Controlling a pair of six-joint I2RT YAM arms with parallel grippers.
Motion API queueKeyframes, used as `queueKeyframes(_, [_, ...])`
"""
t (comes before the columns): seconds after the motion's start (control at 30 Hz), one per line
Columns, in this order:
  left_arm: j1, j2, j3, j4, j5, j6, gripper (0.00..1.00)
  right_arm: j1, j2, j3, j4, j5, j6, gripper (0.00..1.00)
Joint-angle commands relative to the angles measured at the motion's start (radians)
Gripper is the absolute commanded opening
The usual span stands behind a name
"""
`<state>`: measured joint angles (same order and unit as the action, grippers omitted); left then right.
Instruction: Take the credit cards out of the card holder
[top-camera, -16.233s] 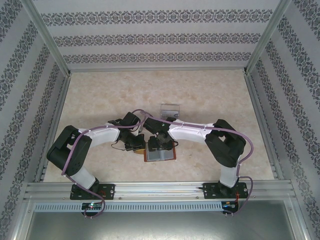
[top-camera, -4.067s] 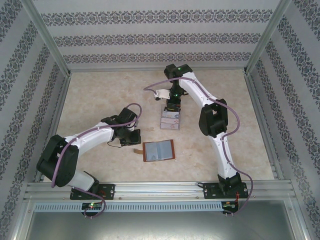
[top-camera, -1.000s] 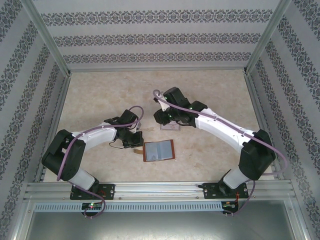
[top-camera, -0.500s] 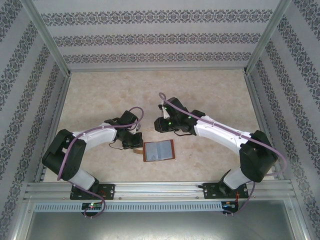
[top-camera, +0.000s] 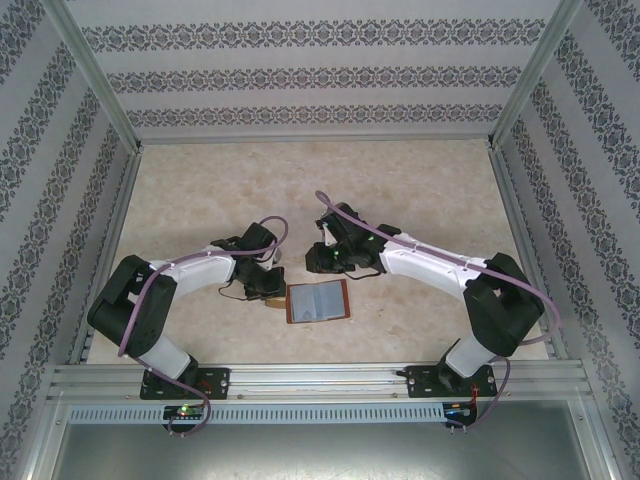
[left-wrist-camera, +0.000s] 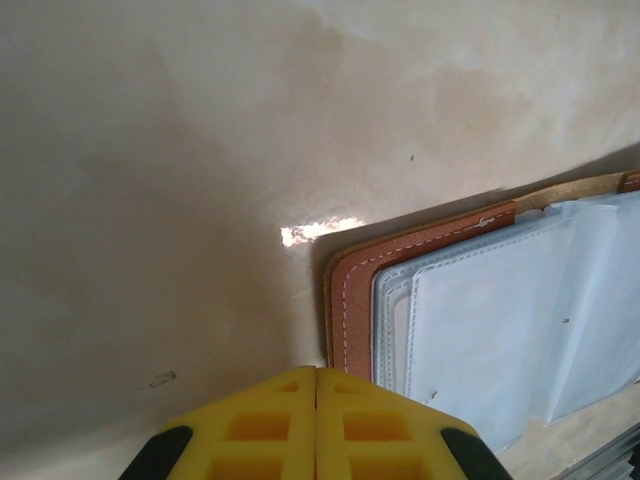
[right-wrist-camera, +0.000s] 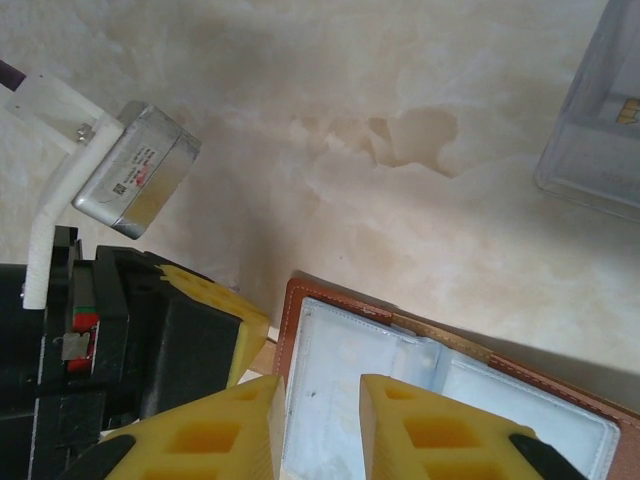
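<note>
card holder (left-wrist-camera: 350, 300): stitched leather outside, glossy plastic inside | table (left-wrist-camera: 150, 150): somewhat glossy

The holder (top-camera: 318, 301) lies open and flat on the table (top-camera: 420, 180), near its front edge, long side running left to right. It is reddish-brown leather with pale stitching round the rim. Inside, grey-blue translucent pockets (left-wrist-camera: 500, 300) cover both halves. A tan strap tab (left-wrist-camera: 575, 187) sticks out past one short edge. Whether the pockets hold cards cannot be told. Apart from the holder, what looks like a pale card (right-wrist-camera: 622, 100) with a small gold patch shows, blurred, through a clear tray (right-wrist-camera: 585, 165).
</note>
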<state>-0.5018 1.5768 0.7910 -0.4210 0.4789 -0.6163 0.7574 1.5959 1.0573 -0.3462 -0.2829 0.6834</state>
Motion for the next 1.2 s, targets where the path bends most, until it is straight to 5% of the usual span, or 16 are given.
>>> queueKeyframes(0.0, [0.009, 0.012, -0.011, -0.003, 0.012, 0.014, 0.06, 0.011, 0.015, 0.003, 0.014, -0.023, 0.018, 0.26])
queueKeyframes(0.4, [0.009, 0.014, -0.012, 0.011, 0.018, 0.003, 0.06, 0.010, 0.066, 0.022, 0.010, -0.074, 0.047, 0.28])
queueKeyframes(0.73, [0.009, 0.003, -0.032, 0.031, 0.024, -0.008, 0.05, 0.023, 0.131, 0.029, 0.039, -0.174, 0.092, 0.18])
queueKeyframes(1.17, [0.009, 0.008, -0.042, 0.036, 0.029, -0.001, 0.04, 0.089, 0.226, 0.042, -0.013, -0.156, 0.126, 0.26])
